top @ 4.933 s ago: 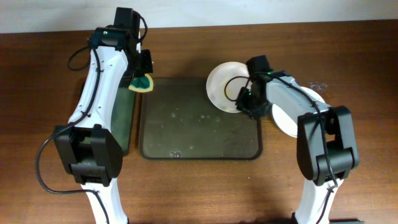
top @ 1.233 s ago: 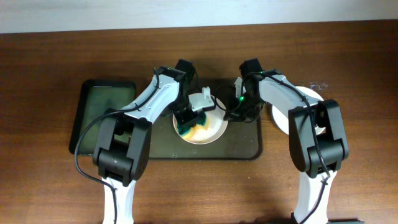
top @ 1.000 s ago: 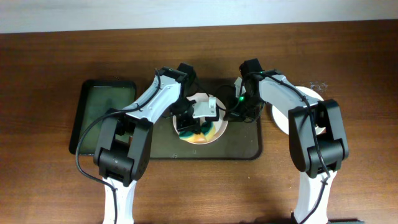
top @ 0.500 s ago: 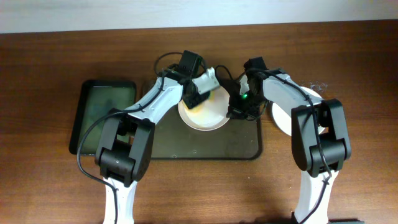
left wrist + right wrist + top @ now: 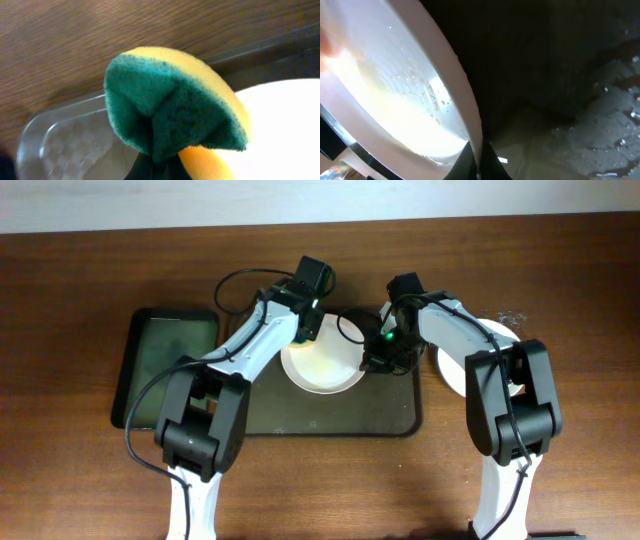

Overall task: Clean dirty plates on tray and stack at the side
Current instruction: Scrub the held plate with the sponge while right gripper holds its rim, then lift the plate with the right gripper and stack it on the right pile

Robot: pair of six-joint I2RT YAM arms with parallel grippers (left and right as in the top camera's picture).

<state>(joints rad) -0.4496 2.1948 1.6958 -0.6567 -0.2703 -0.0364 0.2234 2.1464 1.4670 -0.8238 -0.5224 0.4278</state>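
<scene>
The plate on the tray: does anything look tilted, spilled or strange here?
The plate is not lying flat: the right gripper grips its rim, and it seems tilted above the tray. A yellowish smear is on it, and water drops lie on the tray. The sponge is squeezed in the left gripper.

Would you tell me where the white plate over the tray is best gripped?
Grip the plate by its right rim, coming from the right: it is wide and shallow, so only the edge fits a pincer. The right pincer clamps there, clear of the sponge.

Overhead top-down; wrist views close on plate (image 5: pixel 322 365)
</scene>
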